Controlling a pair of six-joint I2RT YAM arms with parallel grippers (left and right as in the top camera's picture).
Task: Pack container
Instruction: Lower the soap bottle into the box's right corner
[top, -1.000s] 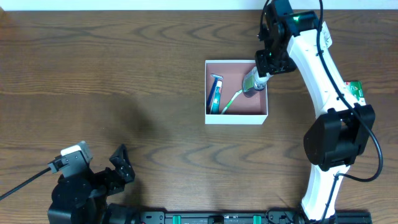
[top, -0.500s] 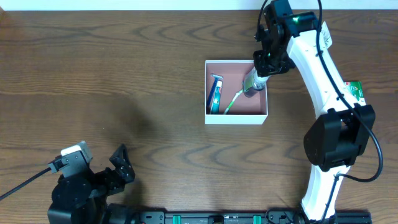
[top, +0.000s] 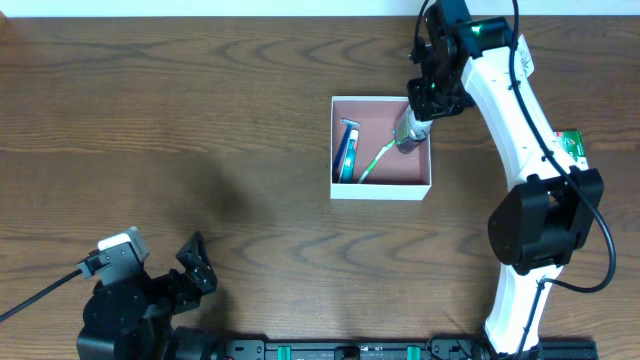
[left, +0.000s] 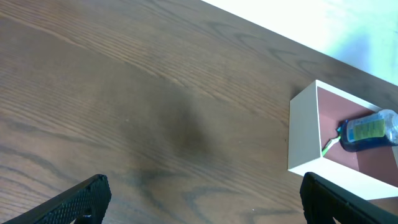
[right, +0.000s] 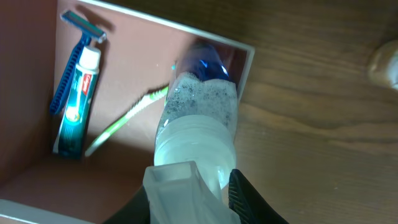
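Note:
The container (top: 380, 193) is a square white-walled box with a pink-brown floor, right of the table's middle; it also shows in the left wrist view (left: 303, 134) and the right wrist view (right: 245, 59). My right gripper (top: 425, 100) (right: 193, 199) is shut on a clear bottle (top: 408, 135) (right: 199, 112) with blue liquid, held by its cap, its base down inside the container's right side. In the container lie a toothpaste tube (top: 346, 158) (right: 78, 93), a blue razor (right: 71, 56) and a green toothbrush (top: 375, 160) (right: 124, 121). My left gripper (top: 192, 265) (left: 202, 199) is open and empty at the front left.
A small green and white item (top: 570, 145) lies on the table to the right of the right arm. A blurred pale object (right: 385, 62) shows at the right edge of the right wrist view. The table's back edge runs just behind the container.
My right gripper has shifted slightly to the left with the bottle, which now stands a little more upright. The left arm has not moved.

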